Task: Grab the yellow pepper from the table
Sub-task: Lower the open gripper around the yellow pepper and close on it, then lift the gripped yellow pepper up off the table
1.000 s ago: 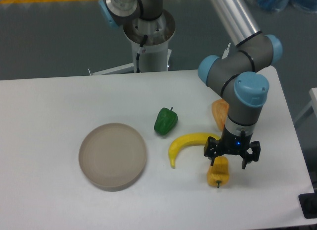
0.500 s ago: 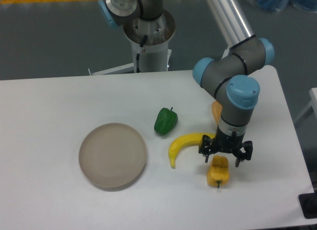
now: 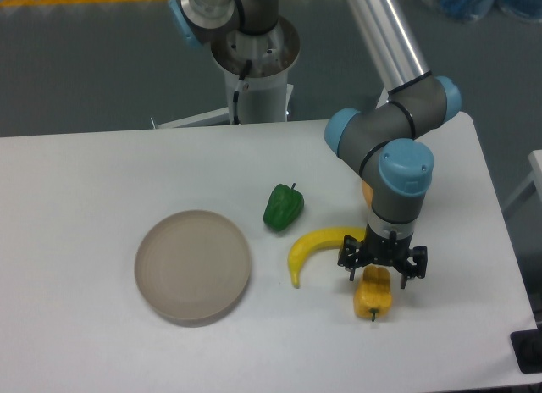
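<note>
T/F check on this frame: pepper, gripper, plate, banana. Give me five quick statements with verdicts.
1. The yellow pepper lies on the table. True.
2. The gripper is shut on the pepper. False: its fingers are spread open just above the pepper, which is not lifted.
3. The plate holds the green pepper. False: the plate holds nothing; the green pepper lies on the table to its right.
4. The banana lies between the green pepper and the yellow pepper. True.
5. The banana is on the plate. False: it is on the table, right of the plate.
</note>
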Controlling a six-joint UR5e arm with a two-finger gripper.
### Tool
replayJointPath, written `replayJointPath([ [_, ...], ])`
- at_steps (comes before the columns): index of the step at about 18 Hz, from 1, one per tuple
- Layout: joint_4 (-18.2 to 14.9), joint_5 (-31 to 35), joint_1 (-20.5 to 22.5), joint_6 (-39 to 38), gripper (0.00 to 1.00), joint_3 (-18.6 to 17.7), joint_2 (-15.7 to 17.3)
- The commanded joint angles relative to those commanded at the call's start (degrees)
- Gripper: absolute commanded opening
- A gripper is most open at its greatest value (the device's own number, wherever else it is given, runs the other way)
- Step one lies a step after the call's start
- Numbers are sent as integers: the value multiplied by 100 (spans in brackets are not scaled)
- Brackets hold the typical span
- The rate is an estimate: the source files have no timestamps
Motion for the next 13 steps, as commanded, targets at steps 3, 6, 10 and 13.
replayJointPath([
  [3,-9,0,-9,-35,96,-35,9],
  [6,-9,0,-44,-79,68,-44,26],
  [10,-9,-9,-44,-88,42,-9,44],
  [13,-9,-9,-44,-80,40,44,53],
])
